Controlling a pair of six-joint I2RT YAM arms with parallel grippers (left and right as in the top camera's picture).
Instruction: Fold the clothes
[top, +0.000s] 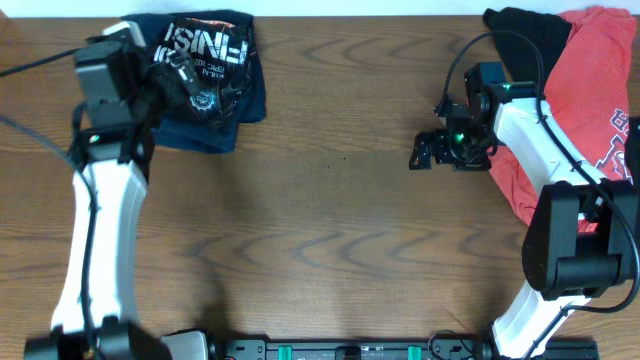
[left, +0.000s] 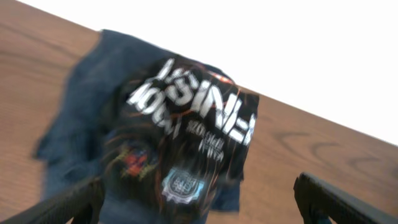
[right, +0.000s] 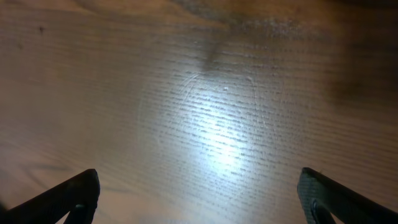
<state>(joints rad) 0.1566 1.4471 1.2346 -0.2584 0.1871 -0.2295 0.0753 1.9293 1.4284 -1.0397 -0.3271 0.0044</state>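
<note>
Finds black shirt (top: 205, 65) folded at table's (top: 330, 220) far left, under left gripper (top: 180, 78), spread wide, empty. Finds red T-shirt (top: 590, 70) heaped at right edge, long axis far-to-near, just right of right gripper (top: 425, 150), equally wide. Likely favours right arm.
</note>
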